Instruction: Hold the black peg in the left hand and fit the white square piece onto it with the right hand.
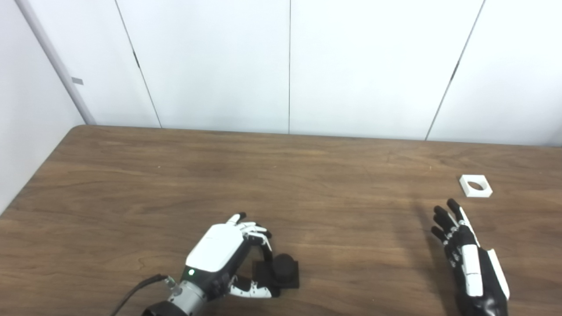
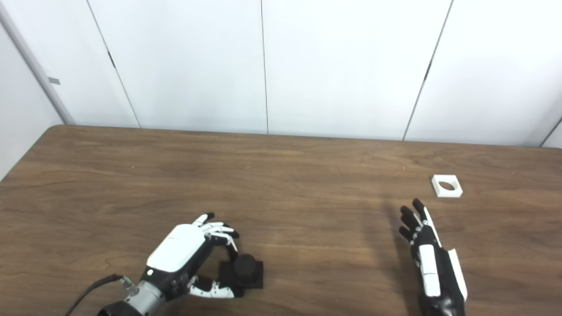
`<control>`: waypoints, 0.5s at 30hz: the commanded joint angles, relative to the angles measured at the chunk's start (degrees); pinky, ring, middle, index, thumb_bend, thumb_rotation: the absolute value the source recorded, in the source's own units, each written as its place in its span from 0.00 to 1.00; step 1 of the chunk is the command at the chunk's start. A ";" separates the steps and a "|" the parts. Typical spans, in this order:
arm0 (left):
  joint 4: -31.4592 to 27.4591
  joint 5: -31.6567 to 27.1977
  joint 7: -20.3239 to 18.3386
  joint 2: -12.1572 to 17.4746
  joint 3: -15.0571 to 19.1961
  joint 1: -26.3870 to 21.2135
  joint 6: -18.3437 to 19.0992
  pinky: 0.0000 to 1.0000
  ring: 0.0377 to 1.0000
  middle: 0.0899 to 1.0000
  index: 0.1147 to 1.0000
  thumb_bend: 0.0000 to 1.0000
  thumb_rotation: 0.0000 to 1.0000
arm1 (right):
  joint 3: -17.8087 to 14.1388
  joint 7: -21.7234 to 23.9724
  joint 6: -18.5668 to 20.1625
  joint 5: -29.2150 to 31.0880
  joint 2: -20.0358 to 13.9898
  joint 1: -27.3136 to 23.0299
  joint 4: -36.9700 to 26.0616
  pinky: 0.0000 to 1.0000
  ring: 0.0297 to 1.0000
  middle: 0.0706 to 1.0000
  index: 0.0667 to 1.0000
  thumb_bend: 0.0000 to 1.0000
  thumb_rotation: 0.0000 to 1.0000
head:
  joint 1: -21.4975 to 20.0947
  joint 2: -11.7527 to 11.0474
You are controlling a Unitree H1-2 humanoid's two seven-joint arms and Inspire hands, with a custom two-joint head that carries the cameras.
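Landmark: wooden table point(image 1: 175, 188), seen from above.
Black peg point(image 1: 283, 265): round post on a square black base, standing on the table near its front edge, left of centre.
Left hand point(image 1: 217, 252): fingers curled round the peg's base, thumb at the near side; whether they grip it, I cannot tell.
White square piece point(image 1: 476, 185): flat on the table, far right, round hole up.
Right hand point(image 1: 465, 256): fingers straight and spread, empty, near the piece but apart.

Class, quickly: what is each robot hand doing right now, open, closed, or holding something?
Left robot hand: fingers curled around the black peg on the table; firm grip cannot be told.
Right robot hand: open, empty, short of the white square piece.
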 commanded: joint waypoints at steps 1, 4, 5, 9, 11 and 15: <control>-0.46 0.78 1.38 -0.23 -0.57 0.51 -2.89 0.99 0.85 0.77 0.42 0.52 0.05 | 1.39 -0.76 0.32 -0.05 2.61 1.99 1.88 0.90 0.93 0.90 0.94 0.58 1.00 | -0.24 0.22; 1.02 1.43 2.50 -1.01 -1.18 1.41 -4.69 1.00 0.87 0.78 0.42 0.52 0.05 | 1.66 -1.10 0.91 -0.46 2.72 2.02 1.09 0.91 0.93 0.90 0.94 0.58 1.00 | -1.08 0.97; 1.39 1.44 2.61 -1.19 -1.30 1.63 -5.09 1.00 0.88 0.78 0.42 0.52 0.05 | 1.77 -1.22 1.24 -0.47 2.76 2.07 0.74 0.91 0.93 0.90 0.94 0.59 1.00 | -1.48 1.34; 1.97 1.71 1.43 -1.92 -1.81 2.25 -5.15 1.00 0.90 0.79 0.42 0.52 0.05 | 2.15 -2.00 2.78 -0.98 2.99 2.28 -0.81 0.91 0.93 0.90 0.94 0.60 1.00 | -2.31 2.04; 2.04 2.02 1.15 -2.26 -2.11 2.56 -5.09 1.00 0.91 0.80 0.42 0.52 0.05 | 2.26 -2.11 3.39 -0.53 3.05 2.44 -1.57 0.91 0.92 0.90 0.93 0.59 0.99 | -3.14 2.62; 2.80 2.02 0.89 -2.79 -2.24 2.86 -4.90 1.00 0.91 0.80 0.42 0.52 0.05 | 2.45 -2.43 3.62 -0.29 2.90 2.58 -2.51 0.91 0.92 0.90 0.93 0.60 1.00 | -4.15 3.13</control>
